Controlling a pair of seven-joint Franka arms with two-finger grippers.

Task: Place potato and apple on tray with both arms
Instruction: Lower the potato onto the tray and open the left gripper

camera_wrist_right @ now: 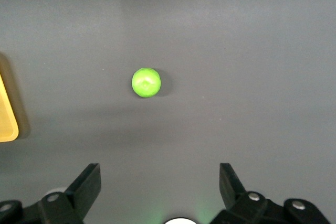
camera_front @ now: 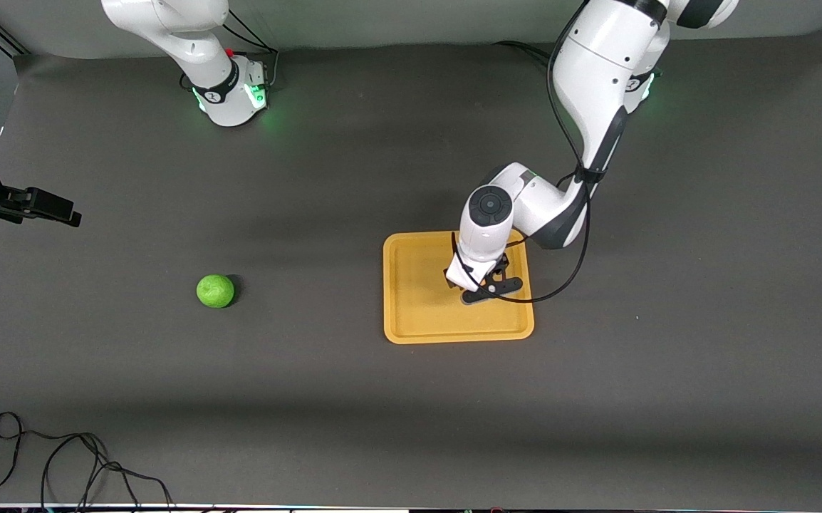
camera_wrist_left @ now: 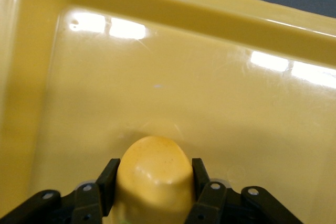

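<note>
Dark grey table (camera_front: 397, 413) fills the front view, with both arm bases standing along its top edge. Largest of the task's things is the tray (camera_front: 414, 313), a flat orange-yellow rectangle with rounded corners and a low raised rim, lying toward the left arm's end of the table; a corner of it (camera_wrist_right: 6, 114) also shows at the edge of the right wrist view. The left arm (camera_front: 596, 92) reaches down over the tray, and the left gripper (camera_front: 486, 285) sits low above the tray floor (camera_wrist_left: 173, 77), its fingers (camera_wrist_left: 107, 179) clamped on either side of the potato (camera_wrist_left: 155, 177), a glossy yellow lump seen end-on in the left wrist view. Whether the potato touches the tray floor cannot be told. The right arm (camera_front: 183, 43) waits; the right gripper (camera_wrist_right: 160, 190) hangs high over the bare table with its fingers (camera_wrist_right: 86, 182) spread wide apart and nothing between them. The apple (camera_front: 216, 291), small, round and bright green, rests on the table well apart from the tray, toward the right arm's end; its dimpled top (camera_wrist_right: 146, 81) faces the right wrist camera.
</note>
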